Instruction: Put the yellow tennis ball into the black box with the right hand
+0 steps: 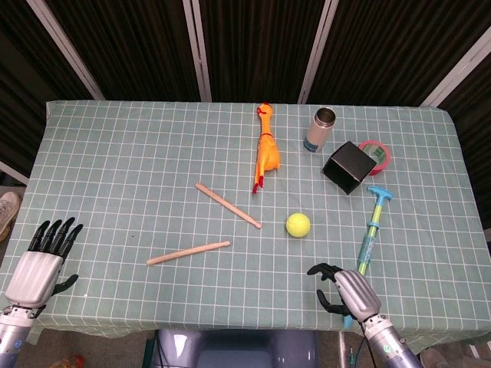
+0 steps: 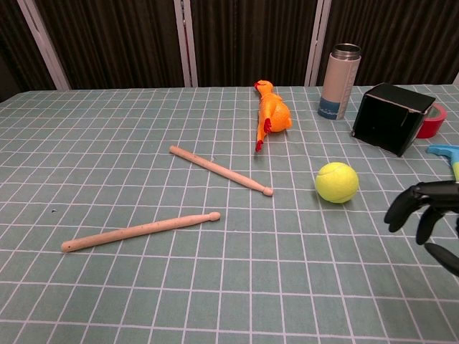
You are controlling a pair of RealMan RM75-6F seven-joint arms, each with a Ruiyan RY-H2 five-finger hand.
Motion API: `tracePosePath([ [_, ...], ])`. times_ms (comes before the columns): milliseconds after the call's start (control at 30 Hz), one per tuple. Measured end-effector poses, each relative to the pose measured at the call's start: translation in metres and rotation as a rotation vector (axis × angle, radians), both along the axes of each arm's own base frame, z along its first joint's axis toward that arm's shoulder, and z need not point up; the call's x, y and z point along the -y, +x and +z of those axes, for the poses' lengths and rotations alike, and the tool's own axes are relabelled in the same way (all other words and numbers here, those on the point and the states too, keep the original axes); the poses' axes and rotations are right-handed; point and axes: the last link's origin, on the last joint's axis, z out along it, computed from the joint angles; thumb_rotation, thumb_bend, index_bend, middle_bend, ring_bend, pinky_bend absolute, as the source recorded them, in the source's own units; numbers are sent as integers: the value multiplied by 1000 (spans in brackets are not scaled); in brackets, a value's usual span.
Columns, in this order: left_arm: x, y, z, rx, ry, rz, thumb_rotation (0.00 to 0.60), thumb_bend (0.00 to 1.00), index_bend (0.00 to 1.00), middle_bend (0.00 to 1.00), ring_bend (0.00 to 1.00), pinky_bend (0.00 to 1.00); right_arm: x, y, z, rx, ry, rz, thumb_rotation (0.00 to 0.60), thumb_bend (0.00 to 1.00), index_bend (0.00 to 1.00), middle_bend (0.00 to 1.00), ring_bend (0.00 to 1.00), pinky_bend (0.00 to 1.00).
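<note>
Presently the yellow tennis ball (image 1: 298, 225) lies on the checked table (image 1: 115, 169), right of centre, free of any hold. The black box (image 1: 350, 166) sits farther back and to the right of the ball, tilted on an edge, with a red tape roll (image 1: 378, 153) just behind it and a metal bottle (image 1: 322, 129) standing upright to its left.

The right hand (image 1: 343, 290) hovers at the near right edge, nearer than the ball and apart from it, fingers loosely curved and spread, holding nothing. The left hand (image 1: 44, 257) rests at the near left corner, fingers extended and apart, also empty.

A blue and green pump toy (image 1: 371, 230) lies just right of the ball, running near to far. An orange rubber chicken (image 1: 265, 149) lies at the far centre. Two wooden drumsticks (image 1: 227, 205) (image 1: 188, 253) lie left of the ball, well apart from the hands.
</note>
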Motion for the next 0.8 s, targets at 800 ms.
tracePosePath([
  [800,-17,-6,-6,-21,-1,57,600,111,0,0,0,37,50,38,-63,123,137,-64,600,548,74,215,251,528],
])
